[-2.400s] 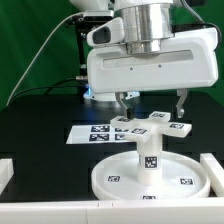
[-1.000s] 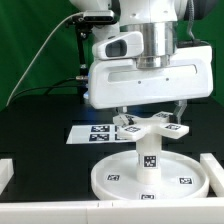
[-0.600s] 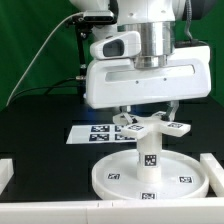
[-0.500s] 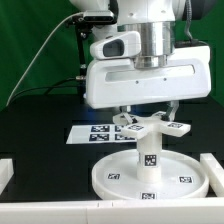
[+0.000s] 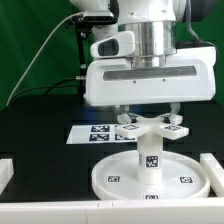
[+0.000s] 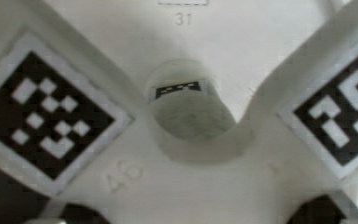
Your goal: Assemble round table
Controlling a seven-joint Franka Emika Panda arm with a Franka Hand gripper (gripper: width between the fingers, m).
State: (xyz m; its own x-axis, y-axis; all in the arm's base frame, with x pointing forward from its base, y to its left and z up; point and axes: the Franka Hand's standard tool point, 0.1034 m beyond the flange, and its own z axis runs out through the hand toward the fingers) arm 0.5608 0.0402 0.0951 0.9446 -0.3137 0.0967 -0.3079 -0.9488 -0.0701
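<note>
**Round table parts stacked under the arm**

The round table's large rimmed disc (image 5: pixel 148 177) lies flat on the black table (image 5: pixel 40 120) in the exterior view, close to the camera, between two white border rails (image 5: pixel 214 165). The short post (image 5: pixel 148 150) stands upright on the middle of the disc, a square tag on its side. The cross-shaped base (image 5: pixel 148 127) sits across the top of the post, its tagged arms spreading toward both sides of the exterior view. The gripper (image 5: pixel 148 116) hangs straight above, its two fingers (image 5: pixel 124 112) reaching down on either side of the cross's centre and pinching it. Behind the stack, the marker board (image 5: pixel 90 131) lies flat on the table, in front of a green backdrop (image 5: pixel 35 40).

In the wrist view the cross-shaped base (image 6: pixel 179 60) fills the picture, two arms carrying large checkered tags. The top of the post (image 6: pixel 190 120) shows in the notch between them. Two dark blurred shapes sit at one edge, probably fingertips, though I cannot tell
</note>
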